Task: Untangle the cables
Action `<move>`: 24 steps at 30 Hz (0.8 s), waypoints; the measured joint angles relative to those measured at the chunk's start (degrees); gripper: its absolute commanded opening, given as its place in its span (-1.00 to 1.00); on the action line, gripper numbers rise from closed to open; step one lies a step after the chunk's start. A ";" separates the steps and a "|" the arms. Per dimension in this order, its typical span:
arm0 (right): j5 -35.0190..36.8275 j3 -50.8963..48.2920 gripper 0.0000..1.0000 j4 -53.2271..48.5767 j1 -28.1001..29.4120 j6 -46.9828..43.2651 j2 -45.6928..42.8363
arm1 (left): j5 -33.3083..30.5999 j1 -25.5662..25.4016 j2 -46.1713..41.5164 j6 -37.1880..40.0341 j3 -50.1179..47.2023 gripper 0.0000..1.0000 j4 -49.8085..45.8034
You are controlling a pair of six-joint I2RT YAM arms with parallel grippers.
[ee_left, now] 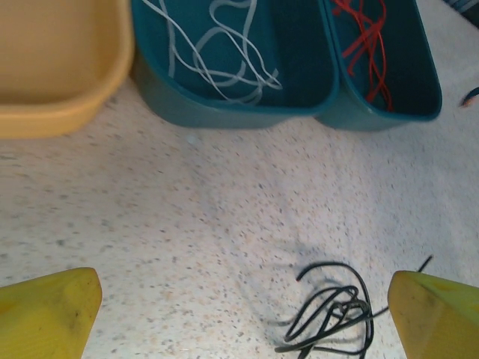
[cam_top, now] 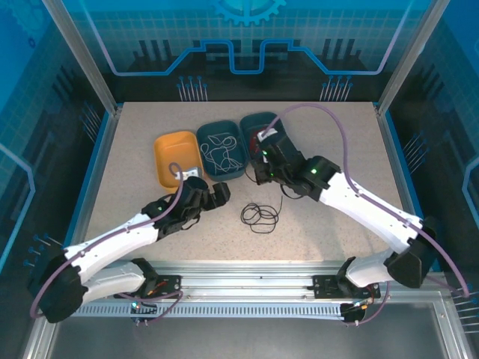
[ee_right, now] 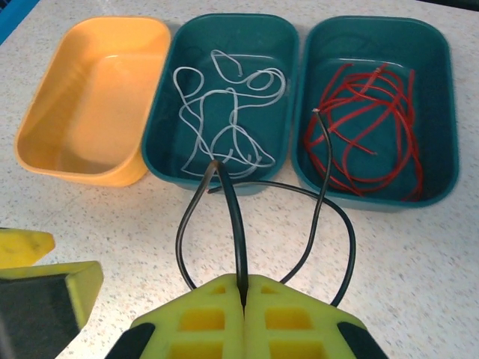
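Observation:
My right gripper (ee_right: 243, 283) is shut on a black cable (ee_right: 233, 213), whose loops rise in front of the trays. It hovers just in front of the two teal trays (cam_top: 258, 173). A black coil (cam_top: 260, 215) lies on the table below it, and whether it is the same wire I cannot tell. My left gripper (ee_left: 243, 321) stands open over the table, with that black coil (ee_left: 337, 310) near its right finger. The white cable (ee_right: 224, 127) lies in the middle teal tray (ee_right: 224, 30). The red cable (ee_right: 374, 127) lies in the right teal tray (ee_right: 441, 112).
An orange tray (ee_right: 45, 153) stands left of the teal ones, with nothing in it. The left gripper's fingers (ee_right: 45, 288) sit close to my right gripper on its left. Metal frame posts and blue walls ring the table (cam_top: 337, 224).

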 measured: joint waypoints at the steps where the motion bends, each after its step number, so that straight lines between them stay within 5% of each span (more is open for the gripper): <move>1: -0.22 1.31 -0.96 0.02 0.13 -0.42 1.55 | -1.11 0.00 -1.18 -0.44 -0.15 0.98 -1.09; 11: -5.51 21.22 -0.97 1.09 2.91 -5.33 20.65 | -13.18 0.00 -12.11 -8.35 -1.44 0.98 -16.17; 24: -12.04 54.14 -0.95 -2.16 4.24 -10.40 50.36 | -14.58 0.00 -19.80 -10.45 -4.35 0.98 -19.47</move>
